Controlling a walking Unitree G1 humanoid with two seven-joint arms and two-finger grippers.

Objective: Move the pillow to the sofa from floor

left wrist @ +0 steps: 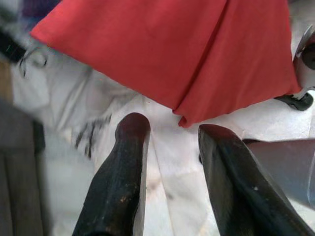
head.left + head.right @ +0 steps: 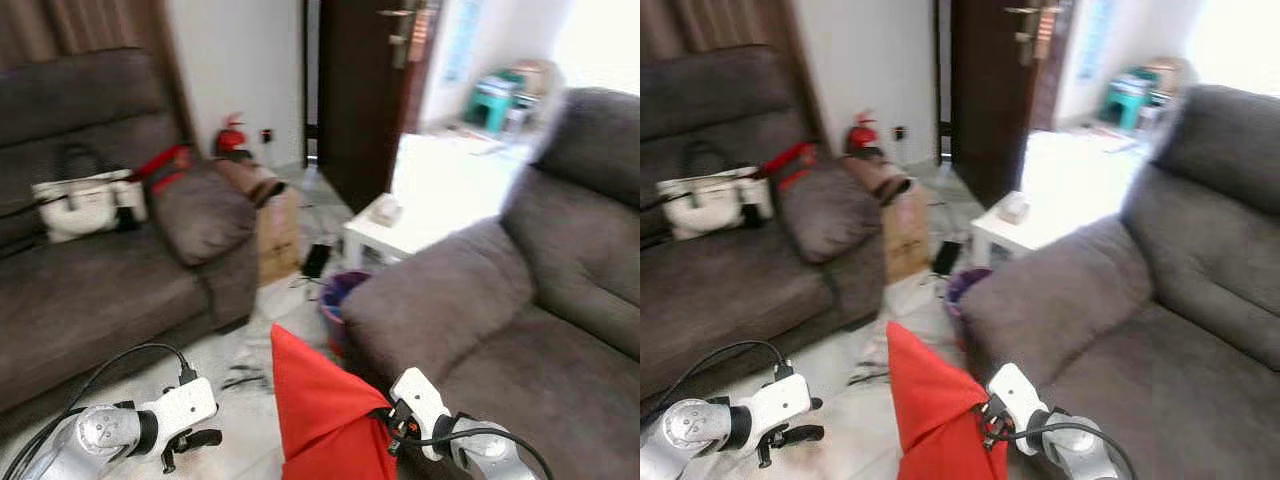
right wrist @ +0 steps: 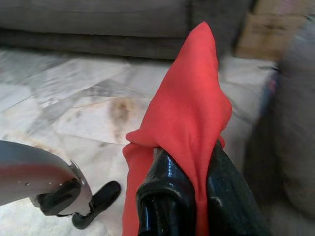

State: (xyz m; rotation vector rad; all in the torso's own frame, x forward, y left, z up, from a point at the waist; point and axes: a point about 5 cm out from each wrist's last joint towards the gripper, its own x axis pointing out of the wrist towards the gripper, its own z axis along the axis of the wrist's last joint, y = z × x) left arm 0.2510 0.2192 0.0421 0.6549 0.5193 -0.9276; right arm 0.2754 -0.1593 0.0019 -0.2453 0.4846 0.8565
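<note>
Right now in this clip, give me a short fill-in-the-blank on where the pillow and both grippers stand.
1. The red pillow is pinched by the ____ gripper.
2. The left gripper has its fingers ____ and holds nothing.
3. The pillow hangs above the pale ____ floor, not yet on a sofa.
4. The grey sofa nearest the pillow lies on the robot's ____ side.

Missing words: right; open; marble; right
</note>
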